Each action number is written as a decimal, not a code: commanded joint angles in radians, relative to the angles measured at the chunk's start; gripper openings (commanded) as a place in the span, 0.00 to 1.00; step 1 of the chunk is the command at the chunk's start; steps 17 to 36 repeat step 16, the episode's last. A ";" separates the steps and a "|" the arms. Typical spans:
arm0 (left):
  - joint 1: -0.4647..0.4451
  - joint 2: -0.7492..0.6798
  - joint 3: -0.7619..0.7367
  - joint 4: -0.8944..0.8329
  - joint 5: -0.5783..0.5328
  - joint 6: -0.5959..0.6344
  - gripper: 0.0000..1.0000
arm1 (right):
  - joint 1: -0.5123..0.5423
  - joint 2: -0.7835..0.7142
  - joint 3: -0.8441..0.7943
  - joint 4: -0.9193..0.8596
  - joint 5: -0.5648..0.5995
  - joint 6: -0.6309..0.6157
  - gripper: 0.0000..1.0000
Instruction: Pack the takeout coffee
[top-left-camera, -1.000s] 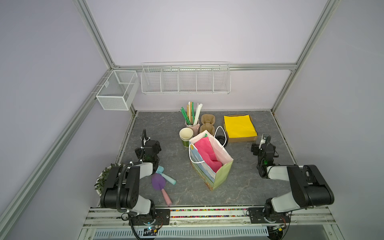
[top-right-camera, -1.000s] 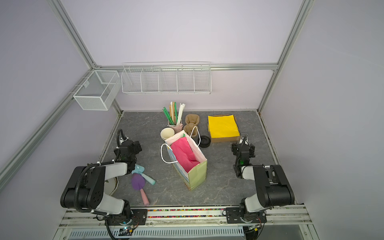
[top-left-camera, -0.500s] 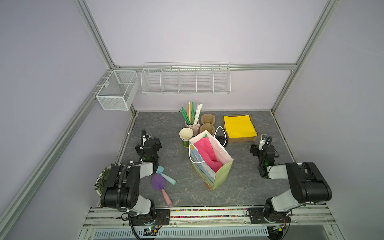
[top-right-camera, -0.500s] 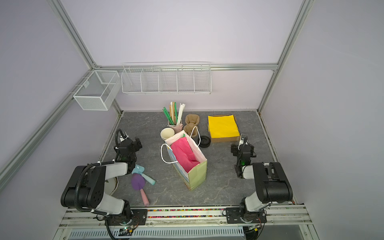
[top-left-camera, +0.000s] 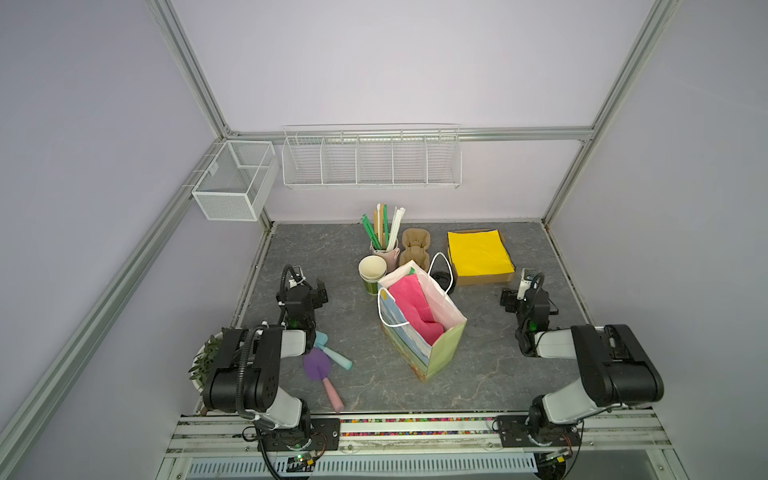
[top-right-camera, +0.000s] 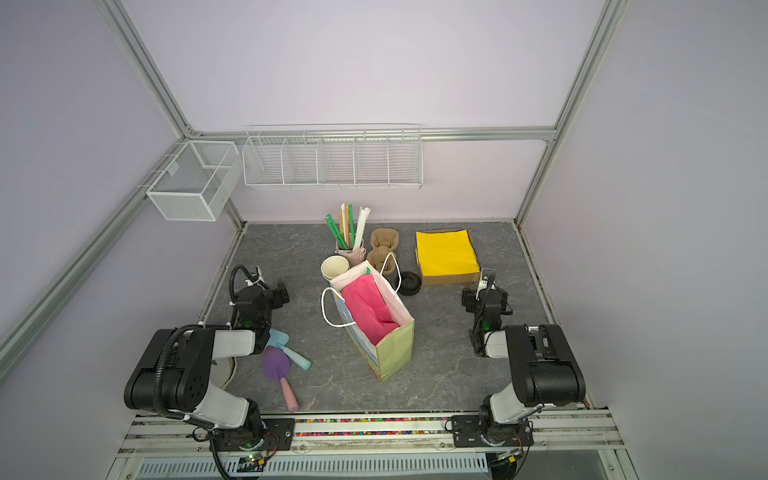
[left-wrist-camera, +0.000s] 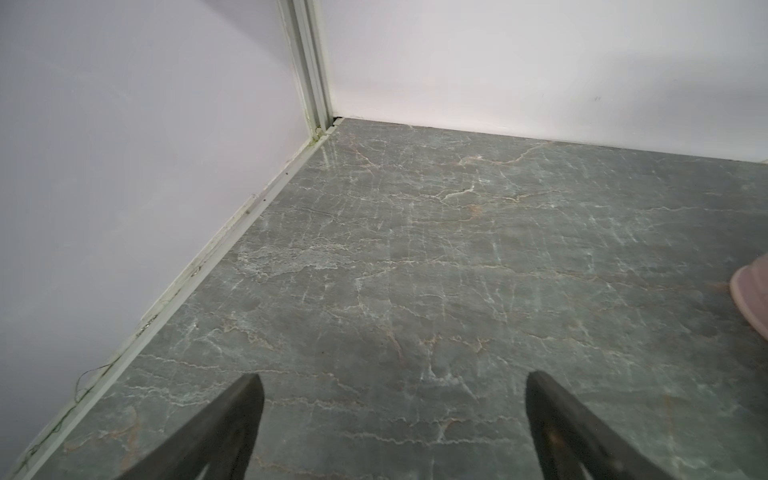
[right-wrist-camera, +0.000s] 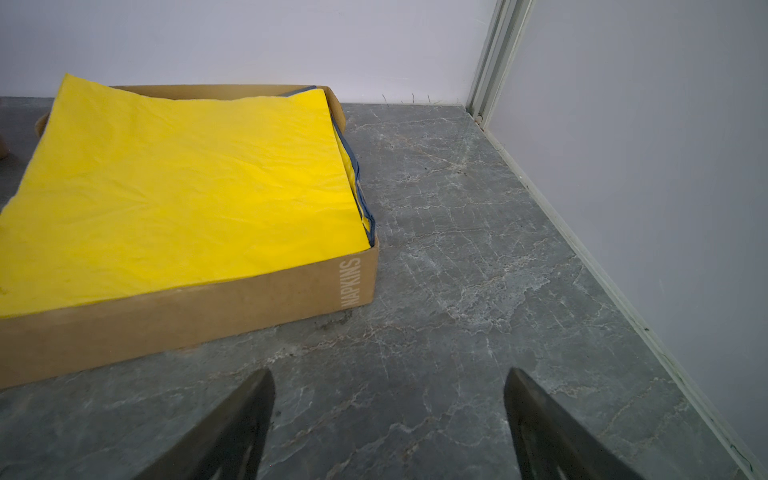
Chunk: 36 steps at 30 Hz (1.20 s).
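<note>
We see the left gripper (left-wrist-camera: 393, 375) spread wide in its wrist view. Its two dark fingers (left-wrist-camera: 232, 419) stand far apart with only bare grey marbled tabletop (left-wrist-camera: 415, 249) between them. It grips nothing; the tips do not touch the surface. The rounded edge of a pale pink pot (left-wrist-camera: 754, 303) shows at the side of that view, well clear of the fingers.

The right gripper (right-wrist-camera: 389, 371) is likewise spread wide and empty over bare tabletop. A shallow brown cardboard tray (right-wrist-camera: 166, 320) printed NAPKINS, filled with yellow paper napkins (right-wrist-camera: 187, 187), lies near it but apart from both fingers.

In both top views the two grippers sit low at opposite sides of the table. An open pale green paper gift bag (top-left-camera: 446, 345) stuffed with pink tissue paper (top-left-camera: 415, 307) stands between them.

We cannot make out the takeout coffee as a lidded cup in any view. A small green patch (top-left-camera: 412, 271) shows at the bag's far rim, but we cannot tell what it is. A stack of lidless green paper cups (top-left-camera: 372, 270) and loose round black plastic lids (top-left-camera: 444, 279) stand just behind the bag.
</note>
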 joint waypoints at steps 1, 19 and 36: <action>0.005 0.009 -0.018 0.091 0.045 0.029 0.98 | 0.000 -0.009 0.005 0.021 -0.005 -0.005 0.89; 0.005 0.011 -0.016 0.087 0.045 0.029 0.98 | 0.001 -0.008 0.008 0.020 -0.005 -0.004 0.89; 0.005 0.011 -0.016 0.087 0.045 0.029 0.98 | 0.001 -0.008 0.008 0.020 -0.005 -0.004 0.89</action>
